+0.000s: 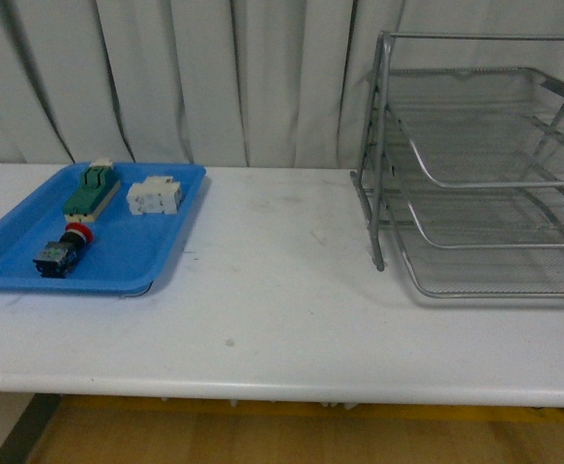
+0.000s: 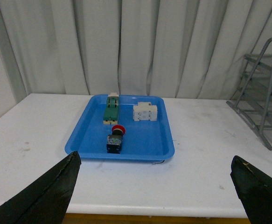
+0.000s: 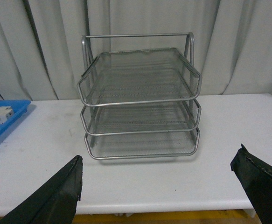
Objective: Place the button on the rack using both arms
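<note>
The button (image 1: 65,249), red cap on a dark body, lies in the front part of a blue tray (image 1: 161,256) at the table's left. It also shows in the left wrist view (image 2: 115,139). The silver three-tier wire rack (image 1: 485,174) stands at the right; it fills the right wrist view (image 3: 140,100). My left gripper (image 2: 156,161) is open and empty, held back from the table's front edge, facing the tray. My right gripper (image 3: 158,161) is open and empty, facing the rack's open front. Neither arm shows in the front view.
In the blue tray (image 2: 166,144) a green-and-cream block (image 1: 90,188) and a white blocky component (image 1: 155,196) lie behind the button. White curtains hang behind the white table (image 1: 282,319). The rack's frame edge (image 2: 259,88) shows in the left wrist view.
</note>
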Available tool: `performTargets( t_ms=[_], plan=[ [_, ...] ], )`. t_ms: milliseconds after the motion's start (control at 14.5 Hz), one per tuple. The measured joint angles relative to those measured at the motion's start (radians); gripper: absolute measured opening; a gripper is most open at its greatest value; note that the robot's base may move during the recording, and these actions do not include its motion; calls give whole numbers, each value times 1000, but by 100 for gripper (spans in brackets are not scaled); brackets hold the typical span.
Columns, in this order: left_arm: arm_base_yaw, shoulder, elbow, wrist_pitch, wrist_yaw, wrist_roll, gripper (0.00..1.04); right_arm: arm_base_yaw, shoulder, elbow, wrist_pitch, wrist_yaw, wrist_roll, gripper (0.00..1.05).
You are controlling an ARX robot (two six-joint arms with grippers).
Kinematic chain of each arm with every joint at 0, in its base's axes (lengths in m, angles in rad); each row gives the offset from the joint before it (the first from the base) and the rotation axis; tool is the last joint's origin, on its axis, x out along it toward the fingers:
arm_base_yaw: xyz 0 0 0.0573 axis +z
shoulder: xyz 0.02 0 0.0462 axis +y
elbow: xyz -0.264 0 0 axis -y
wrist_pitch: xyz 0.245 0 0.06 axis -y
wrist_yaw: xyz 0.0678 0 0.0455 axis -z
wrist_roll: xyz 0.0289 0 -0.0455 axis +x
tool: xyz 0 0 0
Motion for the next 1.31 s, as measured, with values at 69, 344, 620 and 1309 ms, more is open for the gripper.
performTargets(
  t_ms=[69, 344, 620, 1309],
  plan=[
    [0, 0, 0, 0, 0, 0, 98, 0, 0, 0, 0, 0, 0, 98],
    [0, 0, 0, 0, 0, 0, 98, -158, 552, 213, 179, -230, 219, 98],
    [0, 0, 0, 0, 0, 0, 98, -143, 1275, 576, 575, -89, 349, 98],
    [0, 0, 0, 0, 0, 0, 98, -131, 1813, 593, 1252, -100, 1407, 98]
  ],
)
